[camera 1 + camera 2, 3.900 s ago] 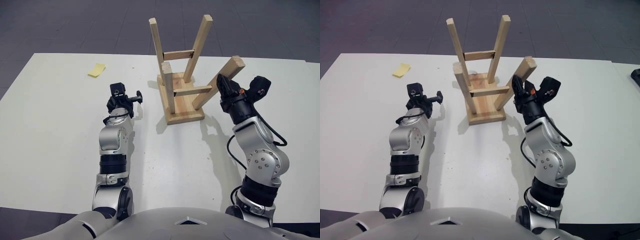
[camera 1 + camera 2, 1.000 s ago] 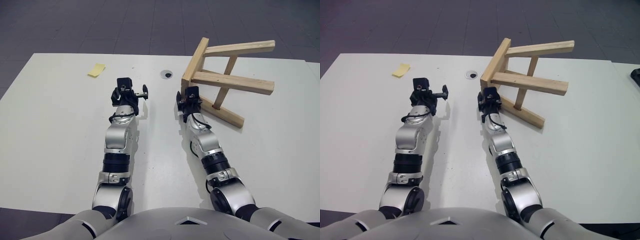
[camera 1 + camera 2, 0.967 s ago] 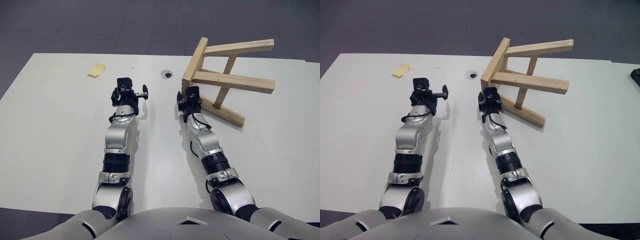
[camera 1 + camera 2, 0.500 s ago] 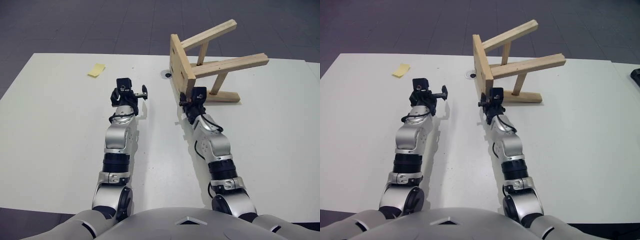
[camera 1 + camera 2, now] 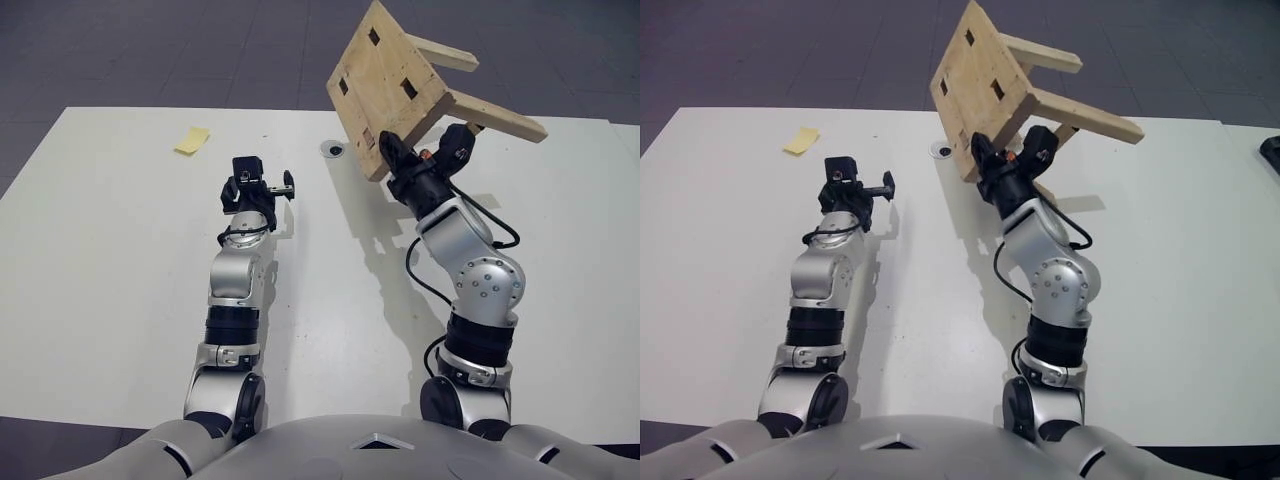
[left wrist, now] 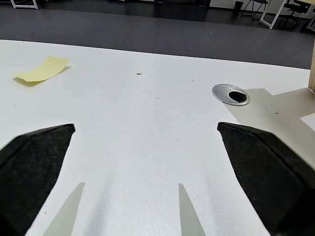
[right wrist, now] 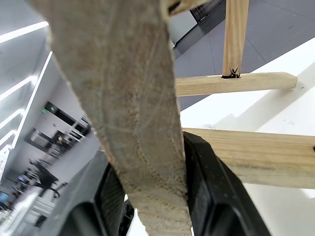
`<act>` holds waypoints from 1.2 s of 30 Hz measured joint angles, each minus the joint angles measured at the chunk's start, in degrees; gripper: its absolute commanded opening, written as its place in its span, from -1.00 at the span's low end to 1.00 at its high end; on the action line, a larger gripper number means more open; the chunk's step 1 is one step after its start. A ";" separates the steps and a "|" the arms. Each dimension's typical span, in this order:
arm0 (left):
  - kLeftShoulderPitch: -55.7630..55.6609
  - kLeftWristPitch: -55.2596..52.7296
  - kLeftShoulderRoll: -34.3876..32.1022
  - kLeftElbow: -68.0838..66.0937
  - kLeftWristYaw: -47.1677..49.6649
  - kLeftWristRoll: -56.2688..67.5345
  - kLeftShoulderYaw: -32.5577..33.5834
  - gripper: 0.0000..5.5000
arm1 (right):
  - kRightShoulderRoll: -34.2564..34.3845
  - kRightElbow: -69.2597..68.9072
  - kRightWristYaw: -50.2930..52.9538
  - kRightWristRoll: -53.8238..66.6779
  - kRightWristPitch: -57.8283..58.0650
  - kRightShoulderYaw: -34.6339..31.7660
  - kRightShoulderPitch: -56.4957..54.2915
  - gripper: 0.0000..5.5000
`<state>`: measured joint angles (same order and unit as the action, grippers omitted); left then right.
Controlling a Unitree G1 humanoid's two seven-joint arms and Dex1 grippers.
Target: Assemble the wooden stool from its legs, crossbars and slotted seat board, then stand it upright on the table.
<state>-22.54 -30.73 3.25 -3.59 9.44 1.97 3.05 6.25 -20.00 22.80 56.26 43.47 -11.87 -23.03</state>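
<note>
Swinging up off the bench, the stool (image 5: 425,95) now hangs in the air at the upper middle of the head view. Half a second ago its seat board stood on edge on the surface, and a few seconds back it sat upside down. That suggests assembly is done and only the last turn and set-down on its feet remain. The seat board (image 5: 385,80) is a pale square slab of raw softwood with four small dark rectangular slots, its flat top tilted toward the camera. Square-section legs (image 5: 500,112) of the same unfinished timber splay away to the right, joined by a thinner crossbar (image 7: 235,34). The right gripper (image 5: 395,158) has its jaws closed on the board's lower edge, rough sawn grain pinched between black pads (image 7: 204,196). Left of it, the left gripper (image 5: 283,185) hovers low over the bench (image 5: 120,260), jaws spread wide with nothing in them. The bench is smooth matt white, with a round metal grommet (image 6: 230,94) and a curled yellow note (image 5: 194,139) toward the upper left.
</note>
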 measured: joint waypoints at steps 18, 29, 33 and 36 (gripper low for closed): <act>-2.28 -3.73 -0.13 1.89 0.89 -0.09 0.77 0.96 | 2.22 -3.81 29.61 41.43 -32.29 -13.85 -2.15 -0.23; -2.01 -4.23 -0.03 1.82 -0.02 -0.18 -0.17 0.96 | 0.96 -4.09 24.66 42.50 -32.13 -8.56 2.59 0.43; -2.00 -4.28 -0.04 1.83 0.07 -0.18 -0.11 0.96 | -0.30 -7.24 22.38 45.17 -32.10 -9.05 5.79 0.64; -1.85 -4.28 0.14 1.92 0.21 -0.18 -0.11 0.96 | -2.46 -10.49 19.05 48.27 -31.59 -9.70 6.19 0.79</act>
<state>-24.38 -35.00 3.39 -1.67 9.65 1.79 2.94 3.79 -30.49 41.85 104.53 11.88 -21.56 -16.84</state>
